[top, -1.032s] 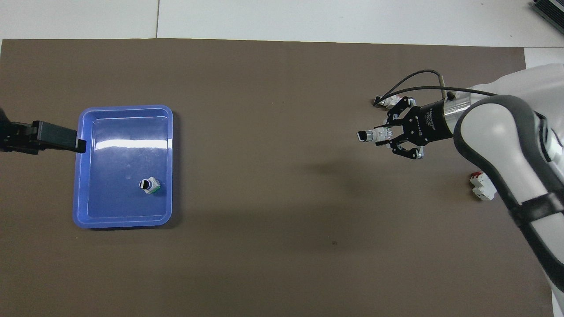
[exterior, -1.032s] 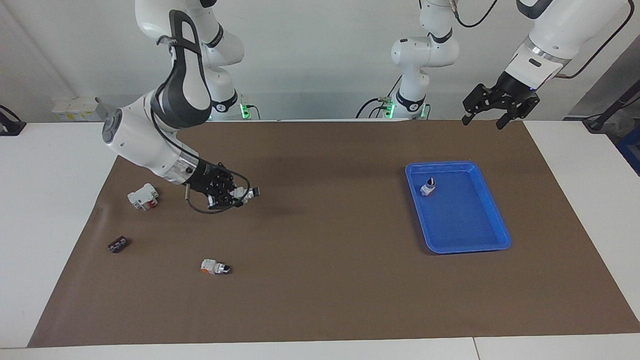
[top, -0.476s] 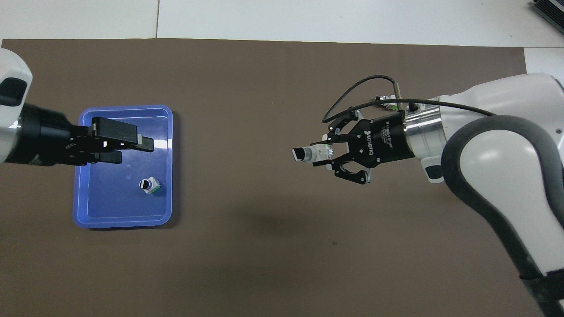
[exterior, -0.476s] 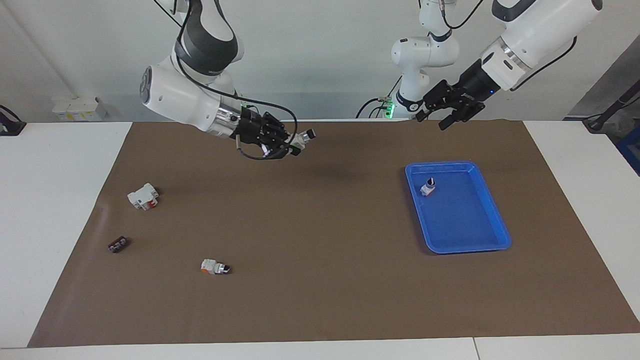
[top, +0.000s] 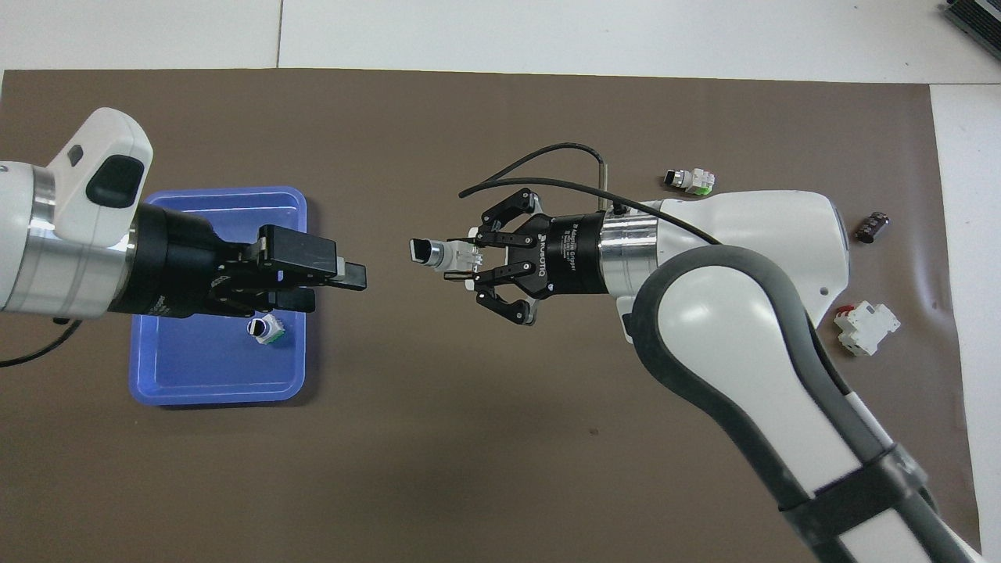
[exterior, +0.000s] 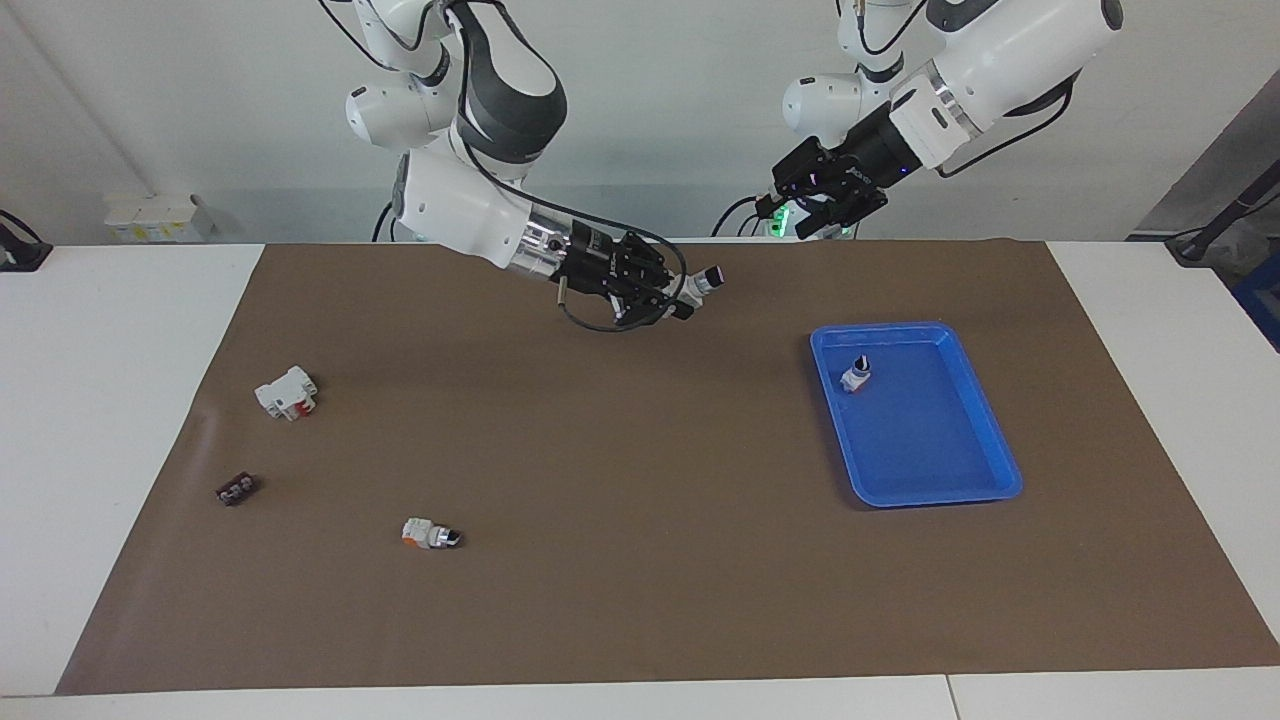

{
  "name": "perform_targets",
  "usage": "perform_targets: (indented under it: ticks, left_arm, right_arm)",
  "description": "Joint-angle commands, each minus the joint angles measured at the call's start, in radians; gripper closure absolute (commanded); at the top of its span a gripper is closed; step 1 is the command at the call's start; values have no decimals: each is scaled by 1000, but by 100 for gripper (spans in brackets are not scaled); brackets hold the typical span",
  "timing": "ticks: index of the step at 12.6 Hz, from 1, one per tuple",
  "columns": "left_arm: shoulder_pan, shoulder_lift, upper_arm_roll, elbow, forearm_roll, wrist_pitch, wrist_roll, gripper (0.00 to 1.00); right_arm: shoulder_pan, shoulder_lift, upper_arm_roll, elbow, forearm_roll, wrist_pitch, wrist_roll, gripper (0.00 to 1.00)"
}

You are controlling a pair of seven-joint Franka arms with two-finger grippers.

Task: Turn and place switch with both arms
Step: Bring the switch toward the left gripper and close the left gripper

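Overhead view: the switch [top: 444, 256] is gripped in the right claw [top: 475, 258] above mid-counter; the empty left claw [top: 344, 275] is held open nearby. Misalignment at handover could cause a drop.

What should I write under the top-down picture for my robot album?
Right gripper holds a switch out over the mat toward the left gripper, beside the blue tray.

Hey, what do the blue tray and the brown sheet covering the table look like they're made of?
Blue tray: probably moulded plastic with a glossy finish; its floor shows bright glare streaks in the overhead view, and its rim and corners are rounded. Brown sheet: looks like matte paper or thin card; no shine, with slight wrinkles near the right arm's end. Neither can be confirmed by look alone.
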Motion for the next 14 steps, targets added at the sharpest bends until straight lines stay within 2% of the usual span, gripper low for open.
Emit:
perform_targets:
  ticks: [1, 3, 5, 7, 9, 14]
  left_arm:
    - [-25, -72, -5, -131, -82, 151, -2, 25]
    - [-25, -78, -16, -159, -122, 199, -3, 44]
    - [-25, -67, -18, -160, -162, 223, -5, 72]
    - [-26, -58, -19, -160, -163, 257, -11, 75]
    - [-37, -38, -21, -160, -176, 283, -16, 83]
    - [-54, -21, -27, -159, -176, 315, -25, 81]
  right_arm:
    - [5, -8, -3, 5, 35, 11, 31, 100]
    - [16, -8, -3, 5, 36, 26, 31, 100]
    - [17, -8, -3, 6, 29, 24, 23, 100]
    - [17, -10, -4, 5, 23, 18, 0, 100]
    - [20, -11, -3, 5, 19, 20, -18, 100]
    - [43, -16, -3, 2, 17, 24, -53, 100]
